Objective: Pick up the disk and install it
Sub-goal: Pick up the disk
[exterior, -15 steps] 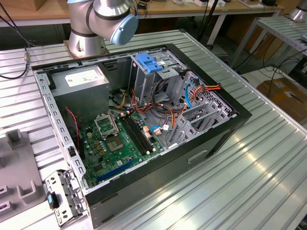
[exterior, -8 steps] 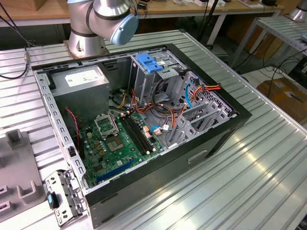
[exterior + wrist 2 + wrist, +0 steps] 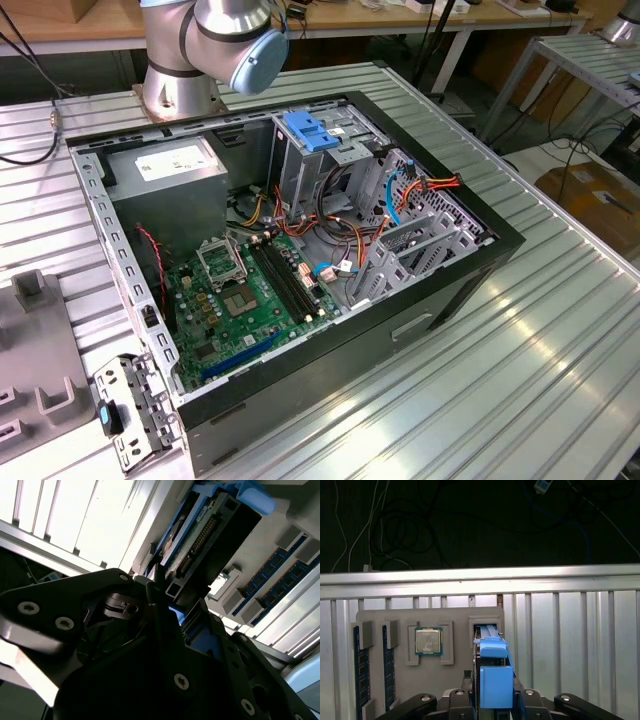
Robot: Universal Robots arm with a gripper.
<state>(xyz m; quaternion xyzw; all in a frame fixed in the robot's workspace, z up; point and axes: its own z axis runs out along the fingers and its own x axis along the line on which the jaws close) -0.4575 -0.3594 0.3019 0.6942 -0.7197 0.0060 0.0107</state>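
Ribbed aluminium table [image 3: 520,380] carries an open black computer case [image 3: 470,275] in the exterior view, with the arm [image 3: 235,40] rising behind it. Inside the case lie a green motherboard [image 3: 250,300], a grey power supply [image 3: 170,170] and a metal drive cage [image 3: 300,175] with a blue latch [image 3: 308,130] on top. A grey fixture tray [image 3: 40,340] sits beside the case at the exterior view's left.

From the first wrist view you look down on that tray, with a processor chip [image 3: 428,641] and memory sticks [image 3: 360,675] lying in its recesses. The disk [image 3: 495,680] stands on edge at the tray's slot beside the chip, its blue rail facing the camera. The gripper [image 3: 495,702] straddles it, jaws closed against its two sides with no gap that I can see.

The second wrist view shows the dark gripper body up close, with the disk's connector edge and blue rail just past the fingertips, and the memory sticks off to one side.
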